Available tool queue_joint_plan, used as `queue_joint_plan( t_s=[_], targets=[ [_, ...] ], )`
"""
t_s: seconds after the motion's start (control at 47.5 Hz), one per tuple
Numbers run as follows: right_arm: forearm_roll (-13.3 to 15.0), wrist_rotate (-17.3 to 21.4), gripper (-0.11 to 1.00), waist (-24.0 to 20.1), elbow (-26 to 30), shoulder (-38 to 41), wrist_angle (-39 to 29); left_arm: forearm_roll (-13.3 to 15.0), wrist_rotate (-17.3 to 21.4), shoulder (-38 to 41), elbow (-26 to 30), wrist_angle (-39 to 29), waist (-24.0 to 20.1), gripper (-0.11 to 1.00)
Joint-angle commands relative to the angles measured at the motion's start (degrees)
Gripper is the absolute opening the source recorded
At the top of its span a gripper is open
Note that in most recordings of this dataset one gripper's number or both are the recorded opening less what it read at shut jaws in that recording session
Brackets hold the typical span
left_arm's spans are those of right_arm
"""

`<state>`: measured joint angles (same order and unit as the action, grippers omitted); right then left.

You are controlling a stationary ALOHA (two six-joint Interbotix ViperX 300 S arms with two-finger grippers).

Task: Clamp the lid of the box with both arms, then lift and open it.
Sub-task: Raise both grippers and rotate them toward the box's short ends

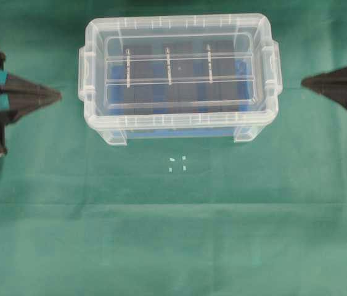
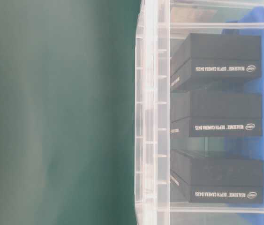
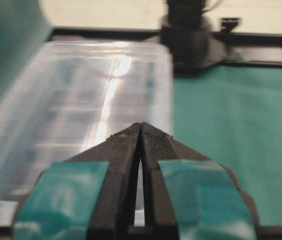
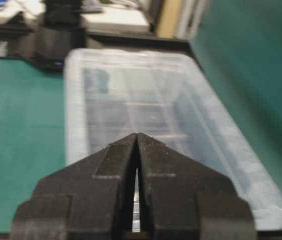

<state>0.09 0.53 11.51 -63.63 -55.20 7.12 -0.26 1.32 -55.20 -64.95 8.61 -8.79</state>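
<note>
Left tool (image 1: 57,95) and right tool (image 1: 304,81) closed, flanking the lid (image 1: 179,68).

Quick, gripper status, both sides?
Left gripper: closed, holding nothing, short of the box.
Right gripper: closed, holding nothing.

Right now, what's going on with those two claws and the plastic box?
Left gripper shut, off the box. Right gripper shut, also clear. Lid still on. Nothing between.
</note>
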Motion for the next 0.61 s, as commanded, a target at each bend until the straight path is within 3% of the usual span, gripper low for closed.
queue_joint_plan(
  t_s=[0.0,0.273,0.442,0.589],
  targets=[
    [0.1,-0.3,0.00,2.7,2.3,0.4,-0.4,-0.1,0.1,0.5,2.5,-1.8,-3.3,0.01],
    [0.7,-0.5,0.00,9.1,3.3,1.8,-0.9,-0.1,0.2,0.6,3.5,-3.6,-9.8,0.01],
    [0.8,-0.4,0.00,13.6,3.5,3.4,-0.9,-0.3,0.2,1.1,3.5,-3.7,-11.5,0.01],
    [0.7,-0.1,0.00,14.6,3.9,4.4,-2.1,-0.2,0.1,1.1,3.8,-5.8,-12.0,0.01]
  ],
)
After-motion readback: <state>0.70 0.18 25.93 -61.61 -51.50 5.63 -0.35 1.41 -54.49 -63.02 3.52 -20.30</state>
